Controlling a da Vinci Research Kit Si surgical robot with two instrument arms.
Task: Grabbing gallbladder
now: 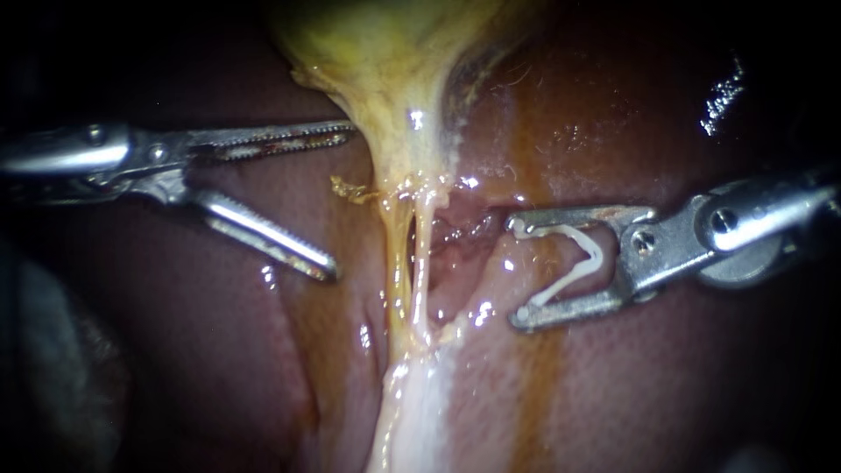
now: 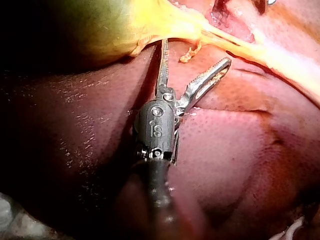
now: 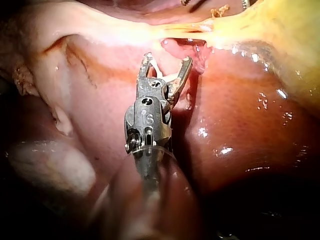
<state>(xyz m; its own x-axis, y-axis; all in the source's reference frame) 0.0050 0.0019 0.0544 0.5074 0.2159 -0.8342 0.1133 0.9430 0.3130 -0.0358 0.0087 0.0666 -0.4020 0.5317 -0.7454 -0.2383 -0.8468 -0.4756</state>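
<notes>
The dark red-brown, wet liver (image 1: 219, 350) fills the scene, one organ lying under everything else. On its far middle sits the single yellow, soft-walled gallbladder (image 1: 385, 52), which tapers toward the near side into a narrow neck and then into a pale, glistening band of tissue (image 1: 412, 412). There are two instruments. The left instrument (image 1: 341, 201), a steel shaft ending in two toothed jaws, has its jaws spread wide just left of the neck. The farther jaw's tip reaches the neck's left edge and may touch it, and the nearer jaw hangs over bare liver, so nothing is gripped. The right instrument (image 1: 515, 271), steel with two smooth, slotted jaws, waits to the right of the neck. Its jaws stand apart yet pinch one white V-shaped clip (image 1: 599, 257) that bears on both of them. Between the neck and the band I count what look like two thin tubes (image 1: 422, 263), with a dark slit between them. One small yellow shred of tissue (image 1: 350, 188) clings just left of them. By my reading the grab is not yet made. The left jaws are at the gallbladder but must go farther in, so that its wall lies between them, and then close.
</notes>
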